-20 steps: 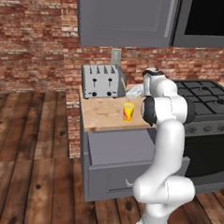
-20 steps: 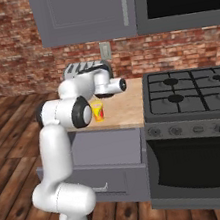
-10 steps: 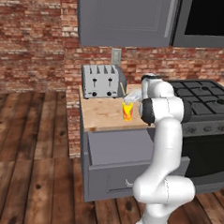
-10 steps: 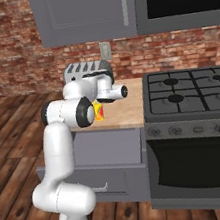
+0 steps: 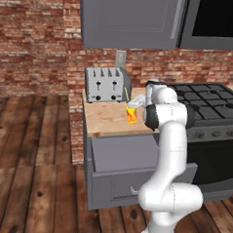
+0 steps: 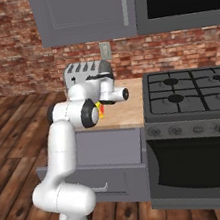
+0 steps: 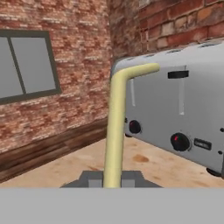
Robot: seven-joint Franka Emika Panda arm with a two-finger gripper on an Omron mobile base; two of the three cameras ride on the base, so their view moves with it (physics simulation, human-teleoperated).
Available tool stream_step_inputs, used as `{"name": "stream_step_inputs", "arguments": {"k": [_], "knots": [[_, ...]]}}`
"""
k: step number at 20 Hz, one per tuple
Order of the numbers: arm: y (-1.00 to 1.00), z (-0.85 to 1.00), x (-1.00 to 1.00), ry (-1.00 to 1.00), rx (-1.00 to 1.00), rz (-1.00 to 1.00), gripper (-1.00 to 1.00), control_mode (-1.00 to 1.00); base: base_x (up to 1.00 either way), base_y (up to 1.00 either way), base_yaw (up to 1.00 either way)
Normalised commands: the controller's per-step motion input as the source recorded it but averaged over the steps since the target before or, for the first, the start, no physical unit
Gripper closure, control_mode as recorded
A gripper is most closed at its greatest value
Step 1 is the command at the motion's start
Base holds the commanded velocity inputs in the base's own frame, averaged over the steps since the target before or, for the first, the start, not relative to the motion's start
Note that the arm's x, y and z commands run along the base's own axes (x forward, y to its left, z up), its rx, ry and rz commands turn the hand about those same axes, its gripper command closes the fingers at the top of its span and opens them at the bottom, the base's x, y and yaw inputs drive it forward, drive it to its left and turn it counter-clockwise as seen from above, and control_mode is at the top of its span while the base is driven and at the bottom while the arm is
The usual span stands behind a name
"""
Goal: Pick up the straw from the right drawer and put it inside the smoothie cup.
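My gripper [image 7: 113, 180] is shut on the straw [image 7: 115, 127], a pale yellow stick with a bent top that rises from between the fingers. In the left base view the gripper [image 5: 137, 102] hangs just above the smoothie cup [image 5: 131, 114], a small yellow cup with an orange mark standing on the wooden counter. There the straw [image 5: 126, 95] slants up and left from the hand. From the right the cup [image 6: 101, 111] is mostly hidden behind my arm. Below the counter, the right drawer [image 5: 124, 153] stands pulled open.
A silver four-slot toaster [image 5: 107, 84] stands at the back of the counter, close behind the cup, and looms right of the straw as toaster [image 7: 179, 118]. A black gas stove [image 6: 191, 96] adjoins the counter on the right. Grey upper cabinets [image 5: 129, 19] hang overhead.
My hand has come down and a little left with the straw, closer over the cup. The cup has shifted a little and turned; the drawer has stayed where it was.
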Motion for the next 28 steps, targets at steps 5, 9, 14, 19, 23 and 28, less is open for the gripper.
{"name": "stream_step_inputs", "arguments": {"k": [5,9,14,19,23,28], "knots": [[-0.05,-0.04,-0.21,0.00,0.00,0.00,1.00,-1.00,0.00,0.00,0.00],[-0.03,0.00,-0.53,0.00,0.00,0.00,-1.00,-1.00,0.00,0.00,0.00],[0.00,0.00,-0.52,0.00,0.00,0.00,-1.00,-1.00,0.00,0.00,0.00],[0.00,0.00,-0.46,0.00,0.00,0.00,-1.00,-1.00,0.00,0.00,0.00],[0.00,0.00,-0.44,0.00,0.00,0.00,-1.00,-1.00,0.00,0.00,0.00],[-0.02,0.15,-0.47,-0.01,0.00,0.00,-1.00,-1.00,0.00,0.00,0.00]]}}
